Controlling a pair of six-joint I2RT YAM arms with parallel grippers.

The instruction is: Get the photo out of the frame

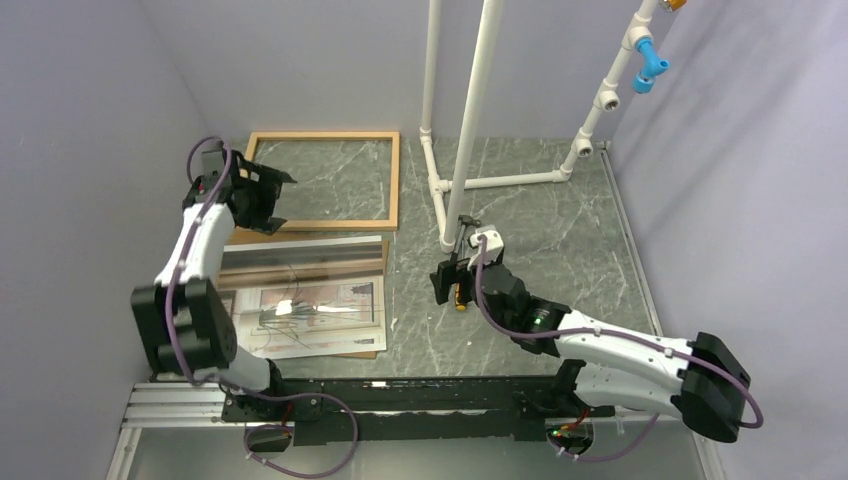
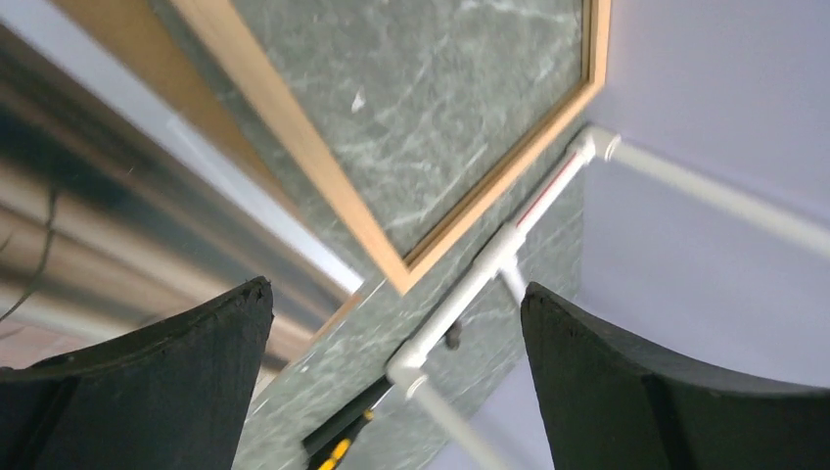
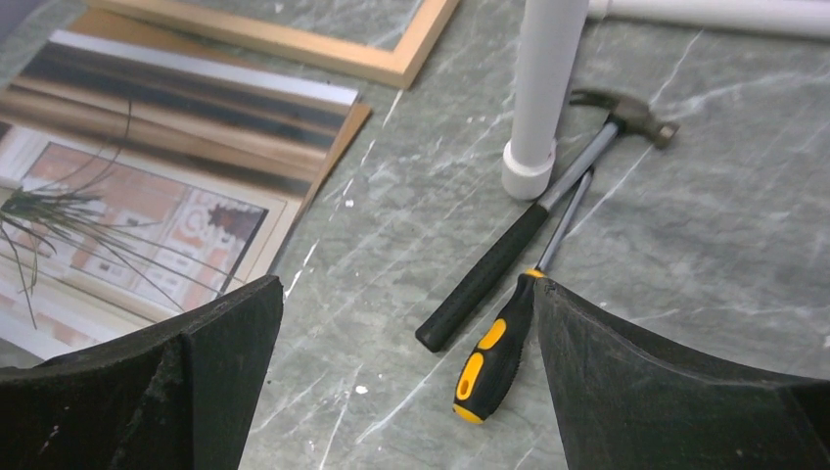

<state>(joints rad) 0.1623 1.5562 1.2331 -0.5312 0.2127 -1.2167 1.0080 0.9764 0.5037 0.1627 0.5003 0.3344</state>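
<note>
The light wood frame point(image 1: 322, 137) lies flat at the back left with only the table showing inside it. It also shows in the left wrist view point(image 2: 294, 147) and the right wrist view point(image 3: 294, 44). The photo point(image 1: 310, 315) lies face up at the front left, apart from the frame, and shows in the right wrist view point(image 3: 127, 225). My left gripper point(image 1: 278, 202) is open and empty above the frame's near left corner point(image 2: 393, 287). My right gripper point(image 1: 452, 262) is open and empty over the tools at mid table point(image 3: 408, 282).
The photo lies on a brown backing board point(image 1: 360, 353). A hammer point(image 3: 548, 196) and a yellow-black screwdriver point(image 3: 494, 352) lie by a white pipe stand point(image 1: 470, 120). Purple walls close in the left, back and right.
</note>
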